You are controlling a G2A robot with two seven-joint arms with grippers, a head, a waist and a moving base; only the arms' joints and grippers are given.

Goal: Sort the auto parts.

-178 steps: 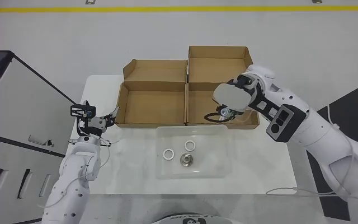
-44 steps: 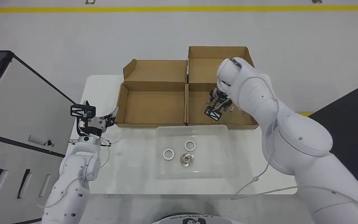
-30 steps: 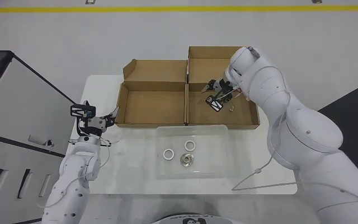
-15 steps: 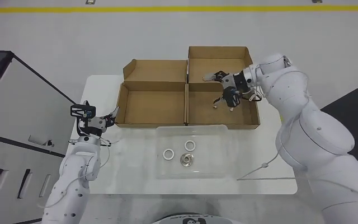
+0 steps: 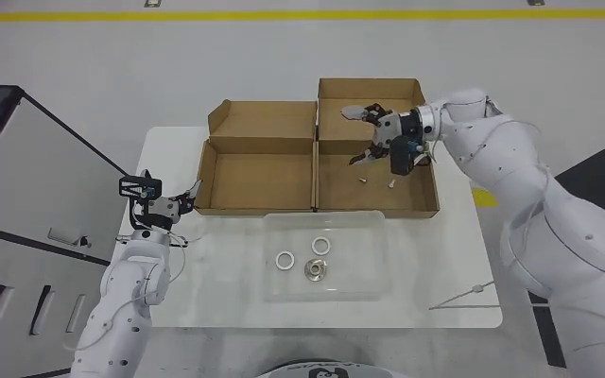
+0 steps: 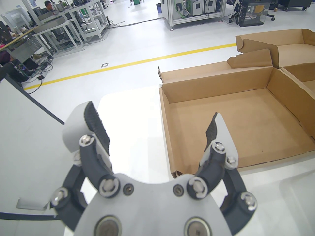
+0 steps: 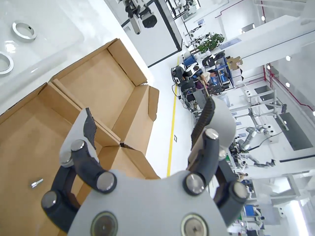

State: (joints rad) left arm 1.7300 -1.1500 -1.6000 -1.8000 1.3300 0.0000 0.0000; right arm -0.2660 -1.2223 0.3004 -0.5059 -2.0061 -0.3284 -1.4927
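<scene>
Two open cardboard boxes, left (image 5: 260, 180) and right (image 5: 333, 189), stand side by side at the back of the table. My right gripper (image 5: 357, 134) hovers open and empty over the right box. Two small metal bolts (image 5: 360, 176) (image 5: 390, 182) lie on that box's floor; one bolt (image 7: 37, 182) lies beside my right gripper (image 7: 147, 114). A clear tray (image 5: 369, 283) in front holds two white rings (image 5: 284, 259) (image 5: 321, 245) and a metal hub (image 5: 314, 270). My left gripper (image 5: 186, 197) (image 6: 157, 126) stands open and empty by the left box (image 6: 233, 114).
The tray sits just in front of the boxes' front walls. A ring (image 7: 24, 31) in the tray lies in front of the boxes. A dark-framed panel (image 5: 57, 180) stands left of the table. Bare white table (image 5: 227, 283) lies between the left arm and the tray.
My right gripper has come down from high over the right box, fingers open; a bolt now lies on the box's floor. The left arm has not moved.
</scene>
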